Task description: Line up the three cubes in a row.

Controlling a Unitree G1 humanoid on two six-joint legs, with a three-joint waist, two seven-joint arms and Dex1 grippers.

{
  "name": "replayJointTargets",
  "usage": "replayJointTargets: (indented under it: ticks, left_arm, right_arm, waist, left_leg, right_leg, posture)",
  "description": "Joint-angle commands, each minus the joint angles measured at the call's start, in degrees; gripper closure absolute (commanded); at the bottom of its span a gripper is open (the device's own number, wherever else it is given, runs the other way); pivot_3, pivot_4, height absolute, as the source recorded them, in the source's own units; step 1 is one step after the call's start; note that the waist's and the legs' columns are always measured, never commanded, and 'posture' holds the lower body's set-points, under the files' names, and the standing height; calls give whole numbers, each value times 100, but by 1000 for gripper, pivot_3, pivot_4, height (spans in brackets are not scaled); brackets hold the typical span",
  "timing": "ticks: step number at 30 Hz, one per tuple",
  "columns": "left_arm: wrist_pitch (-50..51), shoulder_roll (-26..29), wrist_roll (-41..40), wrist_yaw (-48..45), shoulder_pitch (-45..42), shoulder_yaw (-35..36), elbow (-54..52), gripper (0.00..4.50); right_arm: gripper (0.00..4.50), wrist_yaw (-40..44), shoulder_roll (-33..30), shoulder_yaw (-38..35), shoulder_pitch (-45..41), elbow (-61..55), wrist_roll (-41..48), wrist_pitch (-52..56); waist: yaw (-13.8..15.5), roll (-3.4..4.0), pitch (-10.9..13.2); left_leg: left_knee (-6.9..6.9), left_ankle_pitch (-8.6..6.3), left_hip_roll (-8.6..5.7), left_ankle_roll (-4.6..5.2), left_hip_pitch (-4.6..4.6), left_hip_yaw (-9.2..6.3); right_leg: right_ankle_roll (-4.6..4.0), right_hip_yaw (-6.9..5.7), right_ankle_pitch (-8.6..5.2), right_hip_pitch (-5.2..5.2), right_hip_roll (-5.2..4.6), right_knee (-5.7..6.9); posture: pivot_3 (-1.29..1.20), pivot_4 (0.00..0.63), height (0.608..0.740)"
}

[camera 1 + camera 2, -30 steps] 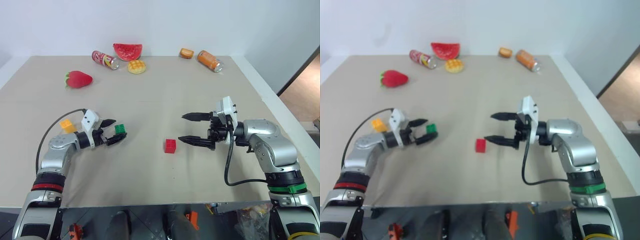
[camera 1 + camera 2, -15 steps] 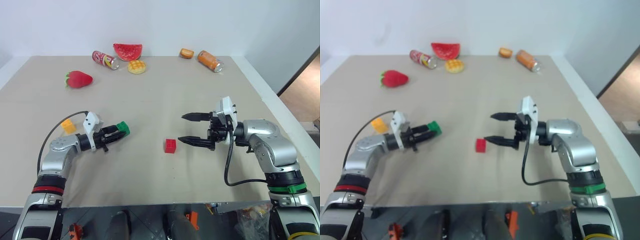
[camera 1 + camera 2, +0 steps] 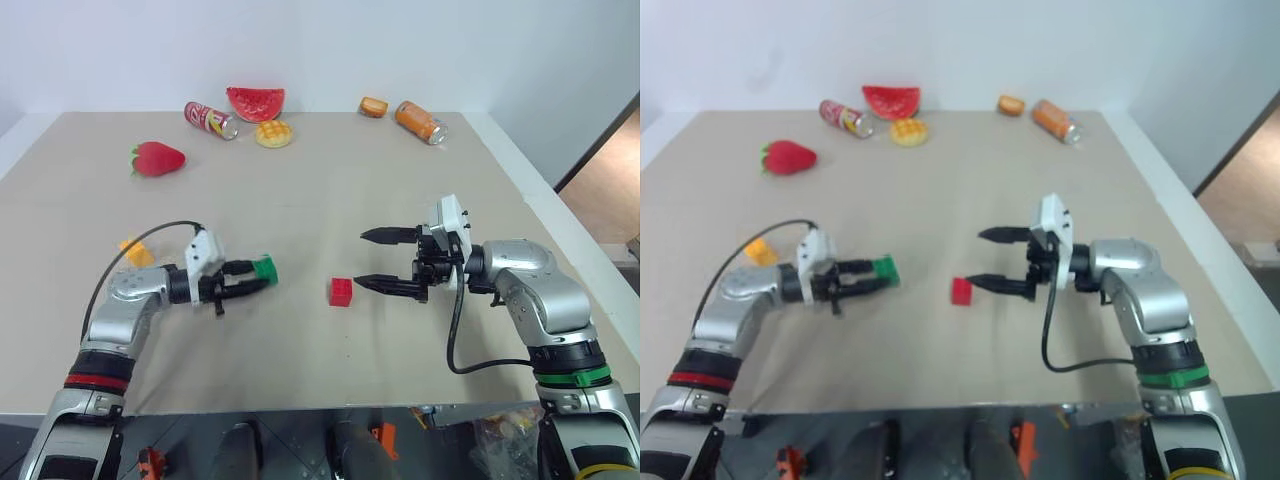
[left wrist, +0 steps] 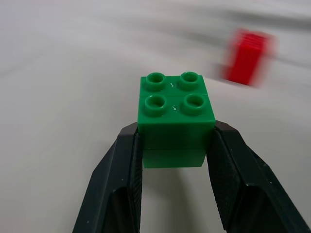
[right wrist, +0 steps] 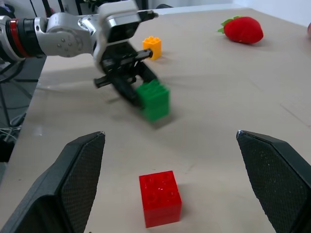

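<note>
A green cube with studs on top is pinched between the black fingers of my left gripper, which is shut on it just above the table. The red cube rests on the table a short way to the right of the green one. Beyond it, my right gripper points left with its jaws wide open and nothing between them. The yellow-orange cube sits on the table behind my left forearm. From the right wrist I see the red cube, the green cube and the yellow-orange cube.
Along the far edge lie a strawberry, a red can, a watermelon slice, a bread-like toy, a small orange toy and an orange can. The table's right edge runs close past my right arm.
My left gripper shut on the green cube and carried it to the right, toward the red cube. The right arm has stayed still with its jaws open.
</note>
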Motion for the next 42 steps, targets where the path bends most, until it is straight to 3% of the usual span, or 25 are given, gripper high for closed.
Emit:
replayJointTargets:
  ticks: [1, 9, 24, 34, 35, 38, 40, 42]
  left_arm:
    - [-317, 48, -12, -477, -219, -77, 195, 3218]
    - [-1106, -308, 223, -1098, -952, -311, 1453, 3218]
    - [-1986, -911, 632, -1406, -1825, -411, 3097, 3218]
    - [-2012, -845, 632, -1470, -1832, -329, 3187, 3218]
    - [-1918, -840, 613, -1493, -1827, -330, 3175, 2418]
    - [-1917, -845, 573, -1415, -1761, -287, 3082, 1621]
    - [-1955, -863, 527, -1336, -1711, -225, 2995, 829]
    - [-2161, -850, 570, -1154, -1605, -167, 2888, 625]
  right_arm:
    - [0, 156, -277, -275, 26, -492, 443, 367]
    - [0, 390, -1047, -701, 762, -1126, 1055, 902]
    - [0, -80, -1063, -1050, 1251, -1576, 1384, 1125]
    - [0, -99, -1031, -904, 1169, -1456, 1263, 1024]
    - [0, -96, -1028, -888, 1154, -1438, 1249, 1010]
    - [0, -93, -1026, -860, 1141, -1422, 1238, 980]
    - [0, -89, -1022, -836, 1115, -1401, 1235, 964]
    - [0, -88, -1017, -824, 1100, -1397, 1244, 957]
  waist:
    - [0, 0, 0]
    - [52, 0, 0]
    - [28, -1, -1]
    - [24, -1, 0]
    - [24, -1, 0]
    - [22, -1, 0]
    - [21, -1, 0]
    - [16, -1, 0]
  left_leg:
    - [0, 0, 0, 0, 0, 0]
    - [9, 0, -5, 0, -5, -4]
    - [13, 1, -4, 1, -6, -11]
    - [14, 1, -4, 2, -7, -12]
    - [14, 1, -4, 1, -7, -12]
    - [14, 1, -5, 2, -7, -12]
    - [14, 1, -5, 2, -7, -12]
    - [14, 1, -4, 2, -7, -12]
  right_leg:
    - [-8, 0, -5, 0, 0, 0]
    - [-12, 0, -12, 4, -3, -2]
    - [9, -1, 5, 4, 3, 0]
    - [9, -1, 4, 4, 4, 0]
    - [9, -1, 4, 4, 4, 0]
    - [9, -1, 4, 4, 4, 0]
    - [9, -1, 5, 4, 4, 0]
    - [9, -1, 4, 4, 4, 0]
  posture:
    - [0, 150, 740]
    - [0, 150, 740]
    - [0, 150, 740]
    - [0, 150, 740]
    - [0, 150, 740]
    - [0, 150, 740]
    - [0, 150, 740]
    - [0, 150, 740]
